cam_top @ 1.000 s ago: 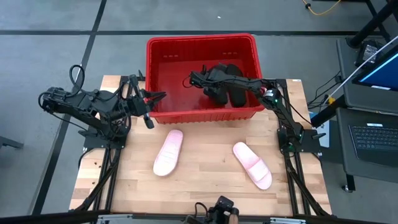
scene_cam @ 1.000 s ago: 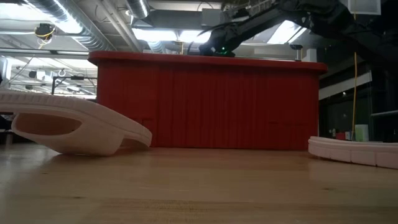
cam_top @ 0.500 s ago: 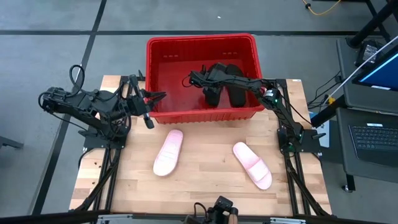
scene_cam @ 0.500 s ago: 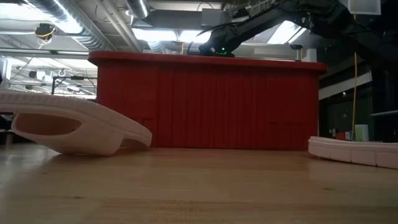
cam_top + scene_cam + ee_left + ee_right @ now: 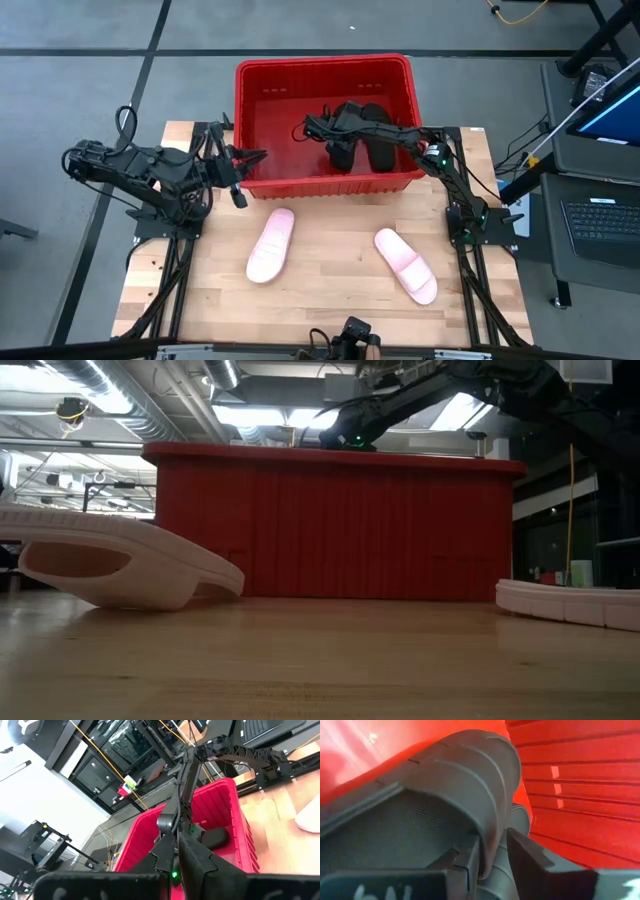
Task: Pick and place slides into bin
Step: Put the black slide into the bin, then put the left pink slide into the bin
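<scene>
A black slide (image 5: 343, 150) is straddled by the narrowly parted right end effector (image 5: 492, 857) inside the bin (image 5: 262, 182); the strap may snag on withdrawal. At 9 o'clock, the left end effector (image 5: 262, 154) is shut.

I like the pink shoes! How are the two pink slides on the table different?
The left pink slide lies nearer the red bin, toe pointing away from it. The right pink slide lies slanted, farther from the bin. Both are pale pink, but only the right one rests flat on the wooden table; the left one lies upside down, tilted on its strap.
</scene>
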